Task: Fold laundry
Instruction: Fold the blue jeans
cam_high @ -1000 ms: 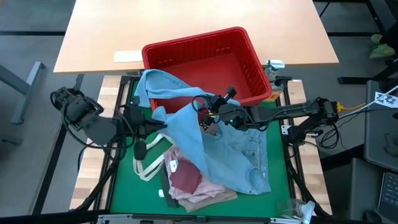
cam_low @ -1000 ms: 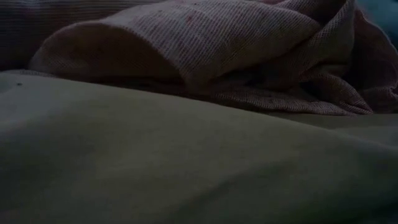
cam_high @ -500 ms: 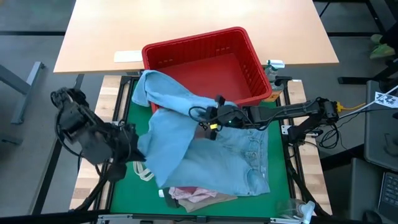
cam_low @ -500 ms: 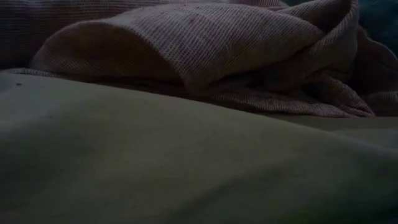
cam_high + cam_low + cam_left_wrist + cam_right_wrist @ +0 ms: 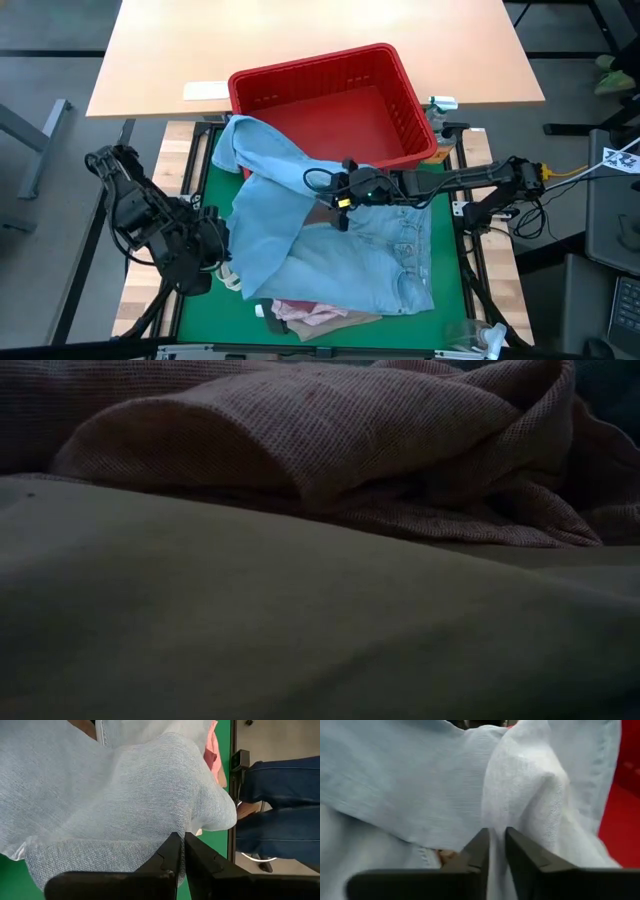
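Your light blue denim jeans (image 5: pixel 330 245) lie spread over most of the green mat (image 5: pixel 200 310), one leg folded back across the body and its upper end draped over the near rim of the red plastic basket (image 5: pixel 330 105) at the mat's far edge. At the mat's near edge, the mottled pink top (image 5: pixel 305 312) and a strip of the beige trousers (image 5: pixel 345 320) poke out from under the denim; the low view shows only those two up close, the pink knit lying on the beige cloth.

Your right gripper (image 5: pixel 340 210) sits over the middle of the jeans, just in front of the basket. Its wrist view shows its two dark fingers (image 5: pixel 477 852) close together with a fold of pale denim pinched between them.

Your left gripper (image 5: pixel 222 262) is at the jeans' left edge, near the left side of the mat. In its wrist view the fingers (image 5: pixel 172 855) stand almost together with the edge of the denim caught in the narrow slit between them. Beyond the mat's edge, that view also shows a person's legs in dark blue jeans (image 5: pixel 280 820).
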